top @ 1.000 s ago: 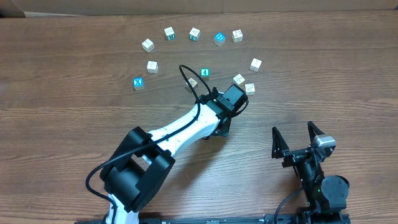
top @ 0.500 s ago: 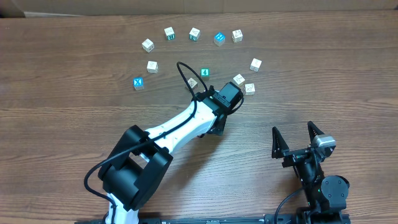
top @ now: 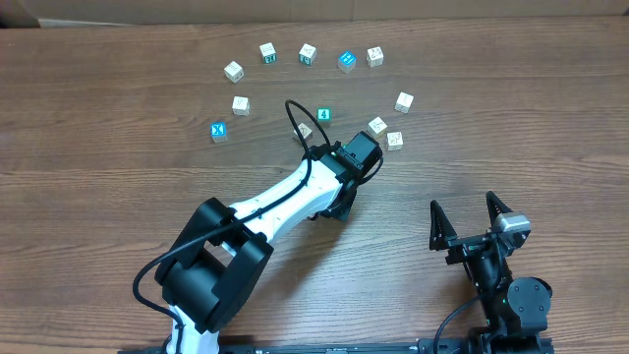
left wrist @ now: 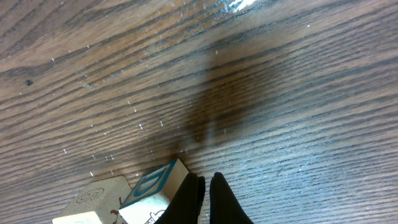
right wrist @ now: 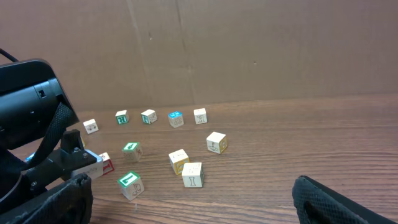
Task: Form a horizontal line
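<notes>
**Watching the left arm set up for a push: no row laid yet**

Left gripper (left wrist: 208,185) sits low over the brown wood-grain table (top: 118,147), near the table's middle. Its jaws are pressed together with nothing between them. My guess at why: closed fingers make one blunt pusher, which suits sliding small blocks better than pinching them.

Left wrist view: at 9 o'clock from the fingertips, just beside them, is a small pale wooden cube with a teal letter on its side (left wrist: 152,190). Touching or a hair apart, I cannot tell. A second pale cube with a faint brown mark (left wrist: 93,200) lies close against it, further toward 9 o'clock.

The horizontal line is not formed. Its likely members lie loose, seen best from the right wrist:
- A pale yellow wooden cube (right wrist: 178,160).
- A whitish wooden cube (right wrist: 192,175) at its 5 o'clock, nearly touching.
- Another whitish wooden cube (right wrist: 216,142) at its 2 o'clock, apart.
- Which cube makes the fourth, I cannot say.

Overhead, the other cubes curve along the far side from 10 to 1 o'clock. Among them are a bright blue-topped cube (top: 346,61) and a teal "4" cube (top: 323,115), neither of which looks meant for the row.

Right gripper (top: 461,201) is at the table's 5 o'clock, jaws spread wide and empty, well apart from every cube. It is probably parked there to leave the left arm room.
</notes>
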{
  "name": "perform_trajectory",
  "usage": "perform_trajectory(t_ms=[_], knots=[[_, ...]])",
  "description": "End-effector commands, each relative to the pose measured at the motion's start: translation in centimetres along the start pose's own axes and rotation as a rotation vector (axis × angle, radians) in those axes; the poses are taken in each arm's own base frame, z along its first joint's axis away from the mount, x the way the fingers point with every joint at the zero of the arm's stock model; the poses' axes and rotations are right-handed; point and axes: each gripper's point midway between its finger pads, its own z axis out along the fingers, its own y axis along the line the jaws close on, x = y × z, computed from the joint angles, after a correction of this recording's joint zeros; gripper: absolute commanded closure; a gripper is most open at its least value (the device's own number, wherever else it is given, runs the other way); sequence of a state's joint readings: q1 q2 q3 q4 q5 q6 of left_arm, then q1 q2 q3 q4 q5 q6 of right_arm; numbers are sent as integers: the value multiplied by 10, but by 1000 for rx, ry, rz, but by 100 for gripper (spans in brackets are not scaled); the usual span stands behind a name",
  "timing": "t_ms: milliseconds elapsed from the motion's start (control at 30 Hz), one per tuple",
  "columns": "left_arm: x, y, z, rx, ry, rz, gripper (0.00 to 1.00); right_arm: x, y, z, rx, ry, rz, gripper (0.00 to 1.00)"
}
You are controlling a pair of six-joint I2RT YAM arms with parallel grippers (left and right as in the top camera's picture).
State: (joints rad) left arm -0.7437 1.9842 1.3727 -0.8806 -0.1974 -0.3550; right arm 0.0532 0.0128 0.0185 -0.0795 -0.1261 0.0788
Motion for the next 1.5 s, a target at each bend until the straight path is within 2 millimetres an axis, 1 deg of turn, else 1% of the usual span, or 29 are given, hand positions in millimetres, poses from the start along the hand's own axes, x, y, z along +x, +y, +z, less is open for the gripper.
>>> perform_trajectory(t_ms=[0, 467, 733, 900, 1067, 1467], knots=[[5, 1, 5, -1, 21, 27, 96, 1, 0, 0, -1, -5, 1, 0], [9, 3, 5, -5, 40, 94, 96, 1, 0, 0, -1, -5, 1, 0], [11, 1, 4, 3, 45, 94, 96, 1, 0, 0, -1, -5, 1, 0], [12, -12, 4, 81, 56, 119, 96, 1, 0, 0, -1, -5, 1, 0], [10, -20, 3, 123, 46, 120, 96, 1, 0, 0, -1, -5, 1, 0], [10, -18, 4, 112, 53, 61, 96, 1, 0, 0, -1, -5, 1, 0]])
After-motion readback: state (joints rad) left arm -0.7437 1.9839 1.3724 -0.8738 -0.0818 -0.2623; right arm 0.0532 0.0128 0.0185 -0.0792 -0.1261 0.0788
